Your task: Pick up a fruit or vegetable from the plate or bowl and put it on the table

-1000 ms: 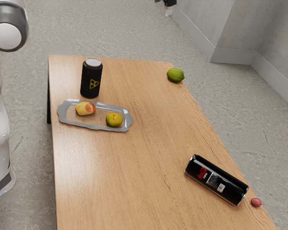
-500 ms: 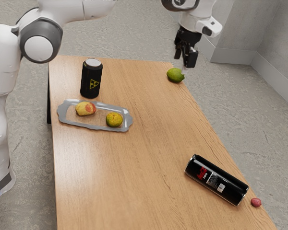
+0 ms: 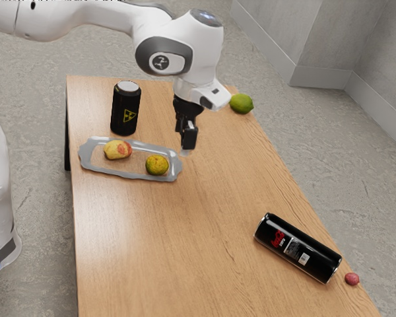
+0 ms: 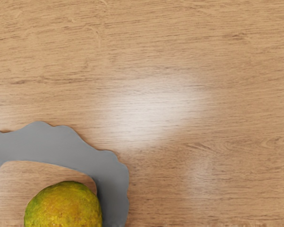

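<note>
In the exterior view the gripper (image 3: 185,144) hangs above the table near the exterior view's right end of the silver tray (image 3: 109,173). Its fingers are apart, with nothing seen between them. Inside the tray lie a yellow-green citrus fruit (image 3: 157,165), toward the gripper, and a yellow-red fruit (image 3: 117,150), farther from it. In the wrist view part of the citrus (image 4: 64,208) appears inside the tray's scalloped rim (image 4: 114,179), off to one side of the hand.
A black can (image 3: 125,109) stands behind the tray on the wooden table (image 3: 185,244). A lime (image 3: 241,104) sits by the far edge. Another black can (image 3: 297,247) lies on its side, with a small red fruit (image 3: 352,279) beside it near the table edge.
My hand has come into view and swung from beyond the lime toward the tray, ending near its citrus end. The fruits, tray and cans have stayed put.
</note>
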